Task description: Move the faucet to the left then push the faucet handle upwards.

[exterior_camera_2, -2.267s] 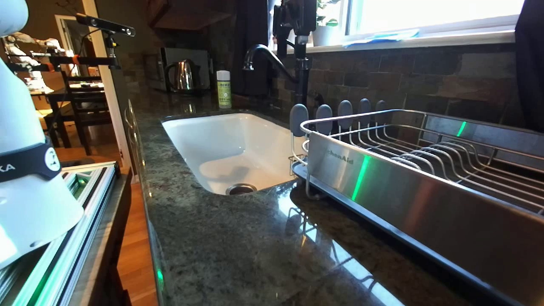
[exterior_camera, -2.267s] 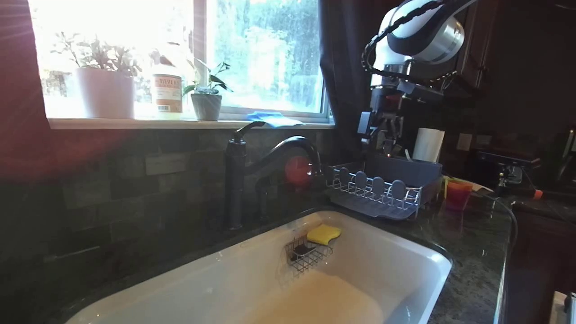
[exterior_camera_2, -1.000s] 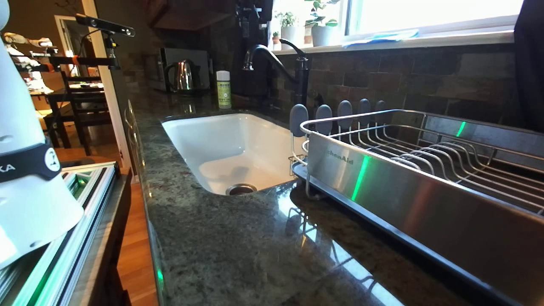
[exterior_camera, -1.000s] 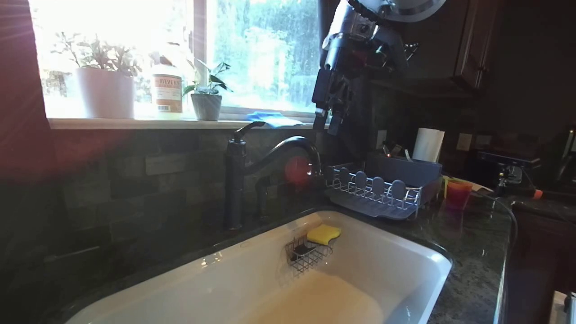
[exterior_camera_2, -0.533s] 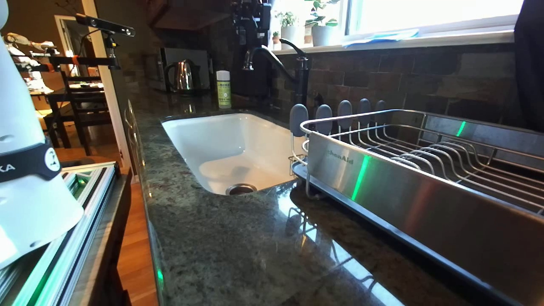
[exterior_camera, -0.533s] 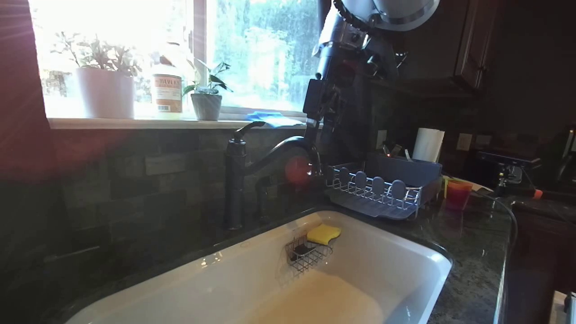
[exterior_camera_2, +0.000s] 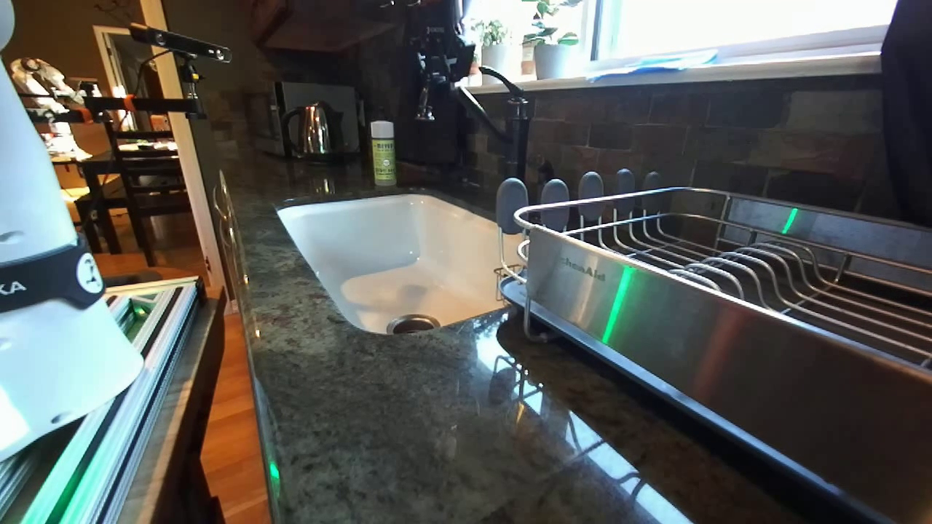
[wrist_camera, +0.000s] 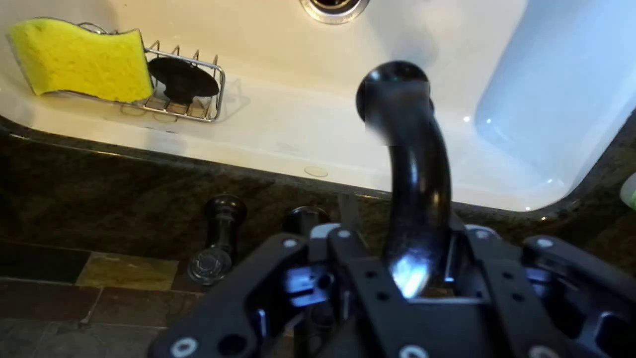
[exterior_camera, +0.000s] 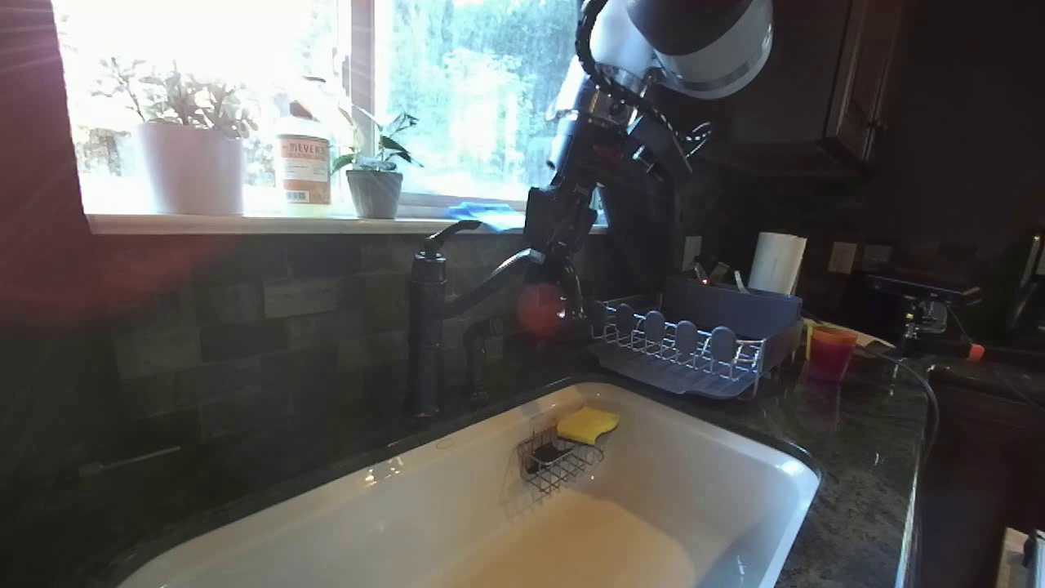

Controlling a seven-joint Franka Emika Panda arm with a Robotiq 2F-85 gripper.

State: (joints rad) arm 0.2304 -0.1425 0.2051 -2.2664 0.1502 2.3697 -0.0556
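The faucet (exterior_camera: 426,343) rises dark behind the sink, its gooseneck spout (wrist_camera: 422,169) reaching out over the basin. My gripper (wrist_camera: 402,214) is over the spout, which runs between the two fingers. In the wrist view the right finger lies against or very near the spout, while a strip of counter shows between the left finger and it, so the jaws stand part-way open around it. In both exterior views my gripper (exterior_camera_2: 443,91) covers the top of the curve. The faucet handle (exterior_camera: 455,232) slants up from the column top, apart from the gripper, also visible as a lever (exterior_camera_2: 502,78).
A wire dish rack (exterior_camera: 686,339) stands on the counter beside the spout. The white sink (exterior_camera: 718,457) lies in front, with a yellow sponge (wrist_camera: 82,59) on a wire caddy. A side sprayer (wrist_camera: 218,238) stands near the column. Plants and a bottle (exterior_camera: 304,167) line the windowsill.
My gripper has travelled from above the dish rack area toward the faucet until its fingers straddle the spout. Faucet and handle look unmoved.
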